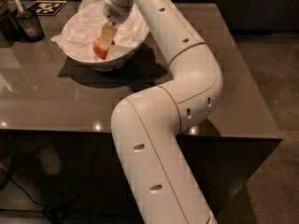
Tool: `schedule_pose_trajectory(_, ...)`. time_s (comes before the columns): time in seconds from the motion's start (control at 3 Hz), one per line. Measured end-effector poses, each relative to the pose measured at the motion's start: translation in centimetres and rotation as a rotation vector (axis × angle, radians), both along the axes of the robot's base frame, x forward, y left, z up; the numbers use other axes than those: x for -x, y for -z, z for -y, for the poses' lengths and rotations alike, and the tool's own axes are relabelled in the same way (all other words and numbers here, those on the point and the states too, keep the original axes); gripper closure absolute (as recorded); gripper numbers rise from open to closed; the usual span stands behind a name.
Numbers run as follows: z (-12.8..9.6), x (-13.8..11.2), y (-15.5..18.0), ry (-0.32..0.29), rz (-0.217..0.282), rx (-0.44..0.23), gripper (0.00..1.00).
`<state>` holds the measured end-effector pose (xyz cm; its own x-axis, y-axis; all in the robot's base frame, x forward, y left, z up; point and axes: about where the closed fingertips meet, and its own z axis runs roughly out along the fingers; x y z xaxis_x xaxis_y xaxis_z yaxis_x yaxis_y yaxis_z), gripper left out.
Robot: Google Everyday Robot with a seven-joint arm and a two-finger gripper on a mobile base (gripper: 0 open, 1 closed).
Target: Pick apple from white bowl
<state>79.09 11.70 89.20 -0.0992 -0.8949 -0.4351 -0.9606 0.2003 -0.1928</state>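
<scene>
Camera view has the pincer point(105, 42) dipped down into the white bowl point(122, 59), right over the apple point(98, 52). The apple sits toward the near side of the bowl on the crumpled tissue paper point(81, 29). The pincer's pale tip covers the apple's upper right from this angle, and honestly I can't tell whether it's spread, closed up or already pinching the fruit, so I'm not calling it a grip. On handling, my guess is the apple is firm and fairly light, with smooth waxy skin, so slippery rather than fragile, though a hard squeeze could bruise it. Being round, it'll likely squirt sideways if I catch it off-centre, so I'd take it across the widest part with contact on two opposite sides, not up near the top. The tissue is the annoying bit: it's soft and loose, so the apple may roll or sink when nudged, and a fold could get caught in the grip. The bowl looks glossy and so does the surface point(56, 106), so a sideways shove might slide the whole thing. The dark cup point(29, 26) is well apart at the far left, so no worry there.
</scene>
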Motion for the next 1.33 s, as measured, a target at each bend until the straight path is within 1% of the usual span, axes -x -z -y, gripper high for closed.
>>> schedule_pose_trajectory(0.67, 0.0, 0.0, 0.0, 0.0, 0.0, 0.0, 0.11)
schedule_pose_trajectory(1.0, -0.02, -0.02, 0.02, 0.0, 0.0, 0.0, 0.0)
schedule_pose_trajectory(1.33, -0.2, -0.38, 0.4, 0.006, 0.003, -0.004, 0.0)
